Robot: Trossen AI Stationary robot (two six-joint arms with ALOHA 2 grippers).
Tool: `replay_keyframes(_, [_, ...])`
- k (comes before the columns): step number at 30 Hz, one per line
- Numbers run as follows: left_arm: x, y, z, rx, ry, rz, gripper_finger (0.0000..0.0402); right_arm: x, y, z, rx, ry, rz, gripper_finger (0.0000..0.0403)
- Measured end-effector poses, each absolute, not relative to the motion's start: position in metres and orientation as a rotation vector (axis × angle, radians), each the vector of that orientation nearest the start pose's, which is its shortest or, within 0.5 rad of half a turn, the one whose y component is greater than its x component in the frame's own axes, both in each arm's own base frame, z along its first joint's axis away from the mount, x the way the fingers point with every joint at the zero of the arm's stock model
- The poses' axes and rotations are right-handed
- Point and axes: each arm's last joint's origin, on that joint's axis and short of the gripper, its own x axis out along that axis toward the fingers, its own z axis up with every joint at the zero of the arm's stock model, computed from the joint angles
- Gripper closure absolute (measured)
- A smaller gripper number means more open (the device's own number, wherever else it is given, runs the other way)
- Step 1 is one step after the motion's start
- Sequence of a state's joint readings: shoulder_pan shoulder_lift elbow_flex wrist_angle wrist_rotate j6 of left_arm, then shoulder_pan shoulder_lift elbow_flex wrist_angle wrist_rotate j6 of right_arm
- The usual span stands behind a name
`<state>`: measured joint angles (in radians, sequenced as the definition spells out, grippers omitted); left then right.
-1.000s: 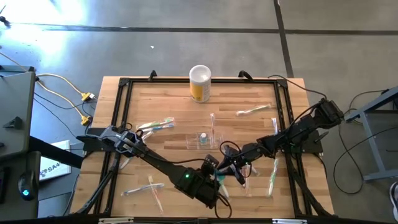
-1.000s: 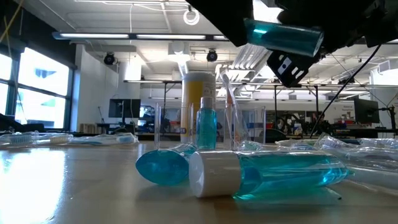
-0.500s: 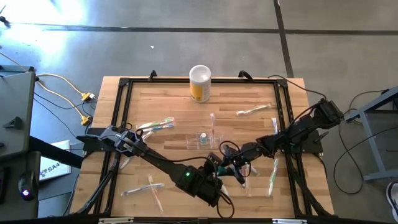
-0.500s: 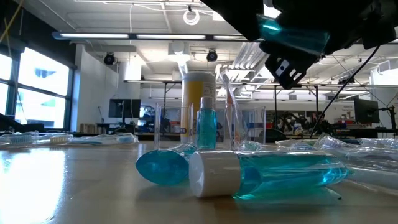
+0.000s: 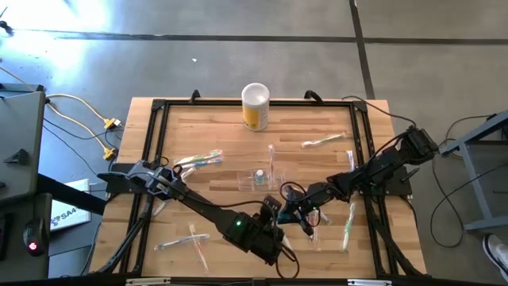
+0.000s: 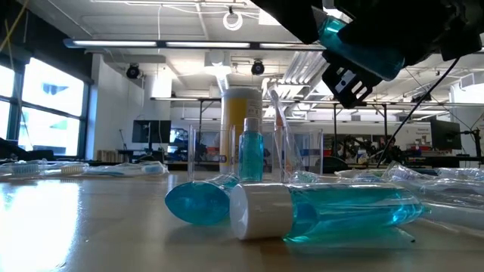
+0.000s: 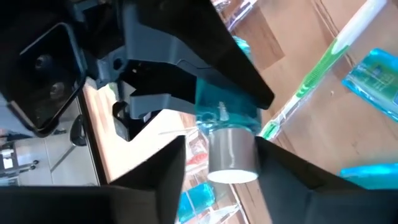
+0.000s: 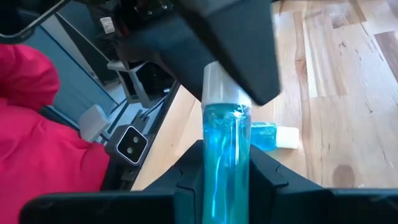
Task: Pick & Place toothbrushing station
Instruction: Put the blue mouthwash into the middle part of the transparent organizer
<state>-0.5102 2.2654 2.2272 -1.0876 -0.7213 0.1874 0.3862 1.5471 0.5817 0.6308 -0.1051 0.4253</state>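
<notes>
A teal tube (image 8: 227,134) with a white cap (image 7: 233,158) hangs above the table near its front middle (image 6: 363,45). My right gripper (image 8: 227,149) is shut on it. My left gripper (image 7: 222,149) is open, one finger on either side of the cap. The clear holder (image 5: 258,176) stands on the wood mid-table with one small teal tube (image 6: 251,151) and a toothbrush (image 5: 271,155) upright in it. Two more teal tubes (image 6: 333,213) lie on their sides in front of it. Pale toothbrushes (image 5: 198,160) lie scattered flat. My right gripper pinches the tube's teal body (image 8: 227,155) between its two fingers. It comes from the table's right, slanting slightly down, and the tube runs out along the fingers, cap end foremost. The tube is tilted and clear of the table. My left gripper: whether a finger touches the cap (image 7: 252,149), I cannot tell.
A yellow canister (image 5: 255,106) with a white top stands at the far edge. Toothbrushes lie at the far right (image 5: 324,141), near right (image 5: 348,225) and near left (image 5: 182,238). A black frame (image 5: 151,159) borders the table. Cables (image 5: 79,119) lie off its left side.
In the low view the held tube has tipped to a steeper slant and shifted slightly toward the table's right. Both arms have kept their place.
</notes>
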Motion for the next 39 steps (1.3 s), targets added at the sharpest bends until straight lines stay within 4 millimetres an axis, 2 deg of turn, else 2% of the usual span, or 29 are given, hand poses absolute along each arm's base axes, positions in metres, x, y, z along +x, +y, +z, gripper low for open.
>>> replay_keyframes(4, [0.422, -0.214, 0.275, 0.793, 0.958, 0.122, 0.017, 0.271, 0.113, 0.168, 0.36, 0.438, 0.407, 0.0341])
replay_keyframes(7, [0.417, -0.212, 0.273, 0.791, 1.003, 0.133, 0.0151, 0.27, 0.113, 0.167, 0.355, 0.45, 0.404, 0.0341])
replay_keyframes(9, [0.41, -0.21, 0.273, 0.794, 1.059, 0.123, 0.0145, 0.27, 0.113, 0.166, 0.349, 0.453, 0.402, 0.0341])
replay_keyframes(12, [0.402, -0.207, 0.28, 0.7, 1.085, 0.178, 0.0143, 0.27, 0.112, 0.166, 0.329, 0.446, 0.371, 0.0341])
replay_keyframes(17, [0.393, -0.202, 0.299, 0.563, 1.033, 0.262, 0.0142, 0.265, 0.12, 0.173, 0.211, 0.386, 0.317, 0.0341])
replay_keyframes(24, [0.403, -0.207, 0.31, 0.442, 0.885, 0.267, 0.0142, 0.245, 0.143, 0.189, -0.066, 0.25, 0.107, 0.0341])
replay_keyframes(29, [0.415, -0.214, 0.302, 0.373, 0.767, 0.278, 0.0142, 0.23, 0.162, 0.195, -0.207, 0.186, -0.007, 0.0341])
replay_keyframes(33, [0.421, -0.217, 0.305, 0.331, 0.696, 0.278, 0.0142, 0.224, 0.169, 0.196, -0.255, 0.172, -0.03, 0.0341])
replay_keyframes(39, [0.426, -0.22, 0.309, 0.352, 0.64, 0.25, 0.0142, 0.225, 0.168, 0.196, -0.257, 0.172, -0.032, 0.0341])
